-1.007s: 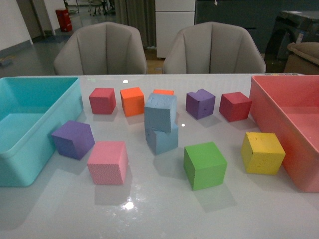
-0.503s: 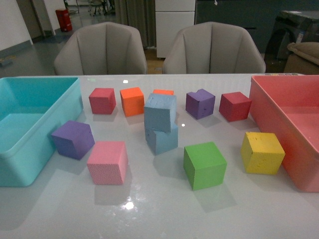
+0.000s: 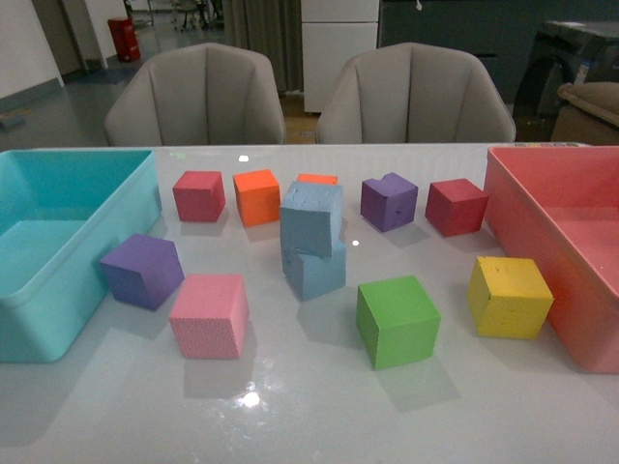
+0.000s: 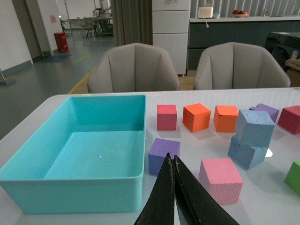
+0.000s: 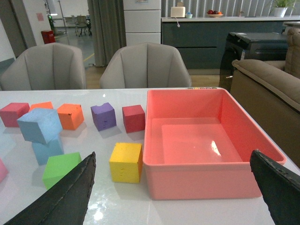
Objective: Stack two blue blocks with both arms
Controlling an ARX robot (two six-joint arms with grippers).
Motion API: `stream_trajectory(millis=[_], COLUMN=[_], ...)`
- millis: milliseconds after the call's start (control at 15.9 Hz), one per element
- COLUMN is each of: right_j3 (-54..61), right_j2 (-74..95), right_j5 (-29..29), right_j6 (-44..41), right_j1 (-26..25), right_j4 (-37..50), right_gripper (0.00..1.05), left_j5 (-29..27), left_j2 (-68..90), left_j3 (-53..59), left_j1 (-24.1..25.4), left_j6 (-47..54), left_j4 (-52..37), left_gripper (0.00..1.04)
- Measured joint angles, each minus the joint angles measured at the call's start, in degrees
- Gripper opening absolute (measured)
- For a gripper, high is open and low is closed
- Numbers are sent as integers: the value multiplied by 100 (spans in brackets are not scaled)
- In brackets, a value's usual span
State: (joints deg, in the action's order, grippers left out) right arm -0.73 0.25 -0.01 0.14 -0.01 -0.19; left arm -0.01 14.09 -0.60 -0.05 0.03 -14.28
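Observation:
Two pale blue blocks stand stacked mid-table: the upper blue block (image 3: 312, 217) sits skewed on the lower blue block (image 3: 315, 270). The left wrist view shows the same stack, upper block (image 4: 254, 127) on lower block (image 4: 245, 153), and so does the right wrist view, upper block (image 5: 40, 124) over lower block (image 5: 48, 149). Neither arm appears in the front view. My left gripper (image 4: 172, 158) is shut and empty, well back from the stack, its tips in line with a purple cube (image 4: 164, 154). My right gripper (image 5: 173, 159) is wide open and empty, facing the pink bin (image 5: 206, 164).
A turquoise bin (image 3: 39, 309) stands at the left and a pink bin (image 3: 542, 217) at the right. Round the stack lie a pink cube (image 3: 210, 315), purple cubes (image 3: 142, 271) (image 3: 389, 201), a green cube (image 3: 397, 320), a yellow cube (image 3: 510, 296), red and orange cubes. Two chairs stand behind.

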Motion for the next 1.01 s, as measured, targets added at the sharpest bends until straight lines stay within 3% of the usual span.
stream_trajectory(millis=[315,440,818,881,1007], right_j3=[0,0,0,0,0], right_j2=[0,0,0,0,0], right_j5=[0,0,0,0,0], right_j6=[0,0,0,0,0], right_j1=[0,0,0,0,0], right_j4=[0,-2,2,0,-2], right_gripper=[98,98,98,98,98], left_j5=[0,22,0,-2,-2], left_j2=[-413,-1010,-1357,-1357,-1357], left_j3=[0,-2,-4,-4,-4], left_j1=[0,0,0,0,0], left_j6=[0,0,0,0,-2], left_j4=[415,1362,1453,1445,1447], left_gripper=[2,2,2,5,27])
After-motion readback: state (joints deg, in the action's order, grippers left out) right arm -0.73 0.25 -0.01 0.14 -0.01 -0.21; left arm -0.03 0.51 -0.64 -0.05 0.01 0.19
